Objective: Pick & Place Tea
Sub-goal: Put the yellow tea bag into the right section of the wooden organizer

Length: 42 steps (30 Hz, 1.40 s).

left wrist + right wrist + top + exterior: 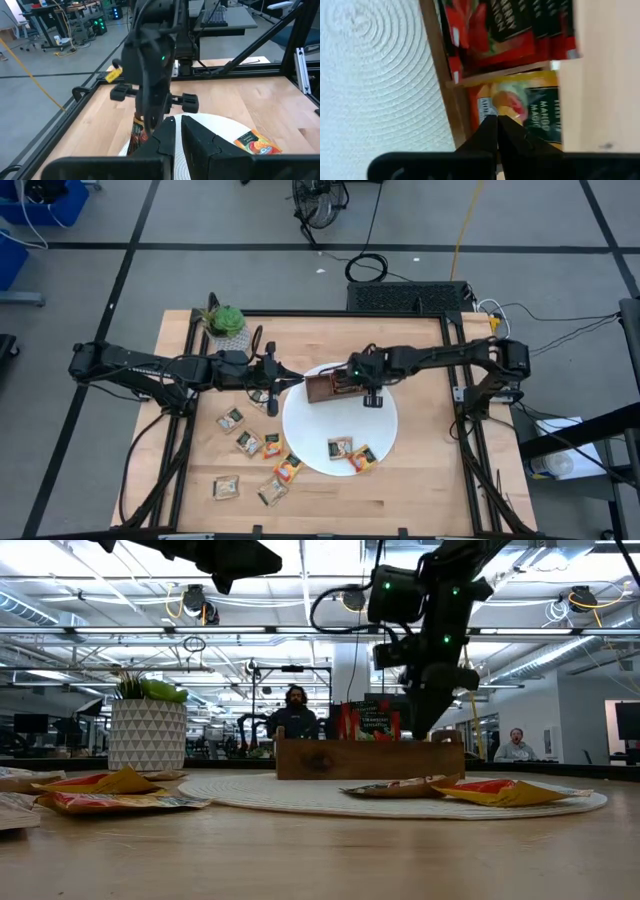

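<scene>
Tray (pixel 322 388) contents under right gripper (pixel 350 387)

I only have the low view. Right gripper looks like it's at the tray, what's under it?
Observer: The right gripper, shut, hangs over the tray compartment holding a yellow mango sachet; red sachets fill the next one.
Operator: Left arm? I just see something dark up top.
Observer: The left gripper is high over the plate's left rim, not over the tray.
Operator: How many sachets lie loose left of the plate?
Observer: About six, spread front-left, e.g. one near the front edge.
</scene>
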Each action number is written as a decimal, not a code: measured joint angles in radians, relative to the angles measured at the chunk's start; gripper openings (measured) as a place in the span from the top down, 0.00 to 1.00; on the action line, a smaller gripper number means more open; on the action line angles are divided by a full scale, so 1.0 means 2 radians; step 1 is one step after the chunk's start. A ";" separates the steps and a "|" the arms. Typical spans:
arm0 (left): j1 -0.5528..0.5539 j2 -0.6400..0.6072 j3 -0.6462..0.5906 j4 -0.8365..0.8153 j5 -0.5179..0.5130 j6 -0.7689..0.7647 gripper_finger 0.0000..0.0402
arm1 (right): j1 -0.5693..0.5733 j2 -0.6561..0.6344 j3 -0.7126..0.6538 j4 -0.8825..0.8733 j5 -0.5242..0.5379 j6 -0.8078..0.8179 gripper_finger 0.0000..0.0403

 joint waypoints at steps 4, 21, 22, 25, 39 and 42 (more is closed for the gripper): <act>0.000 0.000 0.000 0.000 0.000 0.000 0.91 | -0.003 0.013 0.000 0.005 -0.020 -0.002 1.00; 0.000 0.000 0.000 0.000 0.000 0.000 0.91 | 0.002 0.062 -0.009 0.020 0.009 0.032 1.00; 0.000 0.000 0.000 0.000 0.000 0.000 0.91 | 0.005 0.062 -0.009 0.021 0.026 0.038 1.00; 0.000 0.000 0.000 0.000 0.000 0.000 0.91 | 0.014 0.064 -0.010 0.024 0.079 0.053 1.00; 0.000 0.000 0.000 0.000 0.000 0.000 0.91 | 0.062 0.064 -0.010 0.071 0.179 0.075 1.00; 0.000 0.000 0.000 0.000 0.000 0.000 0.91 | 0.062 0.064 -0.010 0.063 0.179 0.074 1.00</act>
